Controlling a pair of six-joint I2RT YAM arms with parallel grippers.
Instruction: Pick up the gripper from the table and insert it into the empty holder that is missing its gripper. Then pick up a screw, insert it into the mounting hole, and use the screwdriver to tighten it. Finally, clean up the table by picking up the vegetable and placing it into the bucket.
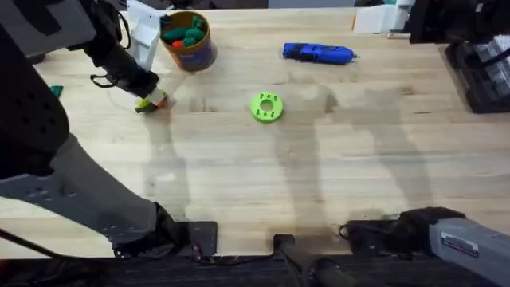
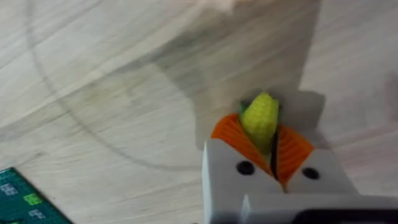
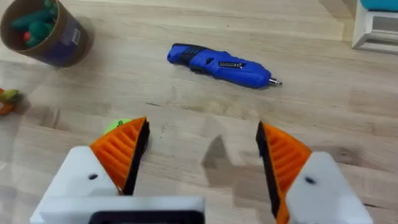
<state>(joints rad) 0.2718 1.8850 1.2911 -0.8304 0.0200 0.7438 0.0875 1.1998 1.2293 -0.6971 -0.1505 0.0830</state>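
My left gripper (image 1: 150, 101) is shut on the small yellow-green vegetable (image 2: 260, 117), which sticks out between the orange pads (image 2: 231, 134) close over the table. It hovers left of and nearer than the orange-brown bucket (image 1: 188, 40), which holds several toy vegetables. The white angular piece just left of the bucket is part of my left gripper. The blue screwdriver (image 1: 317, 53) lies on its side at the back centre and also shows ahead of my right gripper (image 3: 203, 127), which is open with nothing in it. The loose orange gripper piece and the screw are out of view.
A lime-green round disc with holes (image 1: 266, 107) lies mid-table. The right arm (image 1: 446, 235) reaches from the front right edge to over the back right of the table. Dark equipment (image 1: 478, 56) stands at the back right corner, and a white box (image 3: 376, 28) sits near it.
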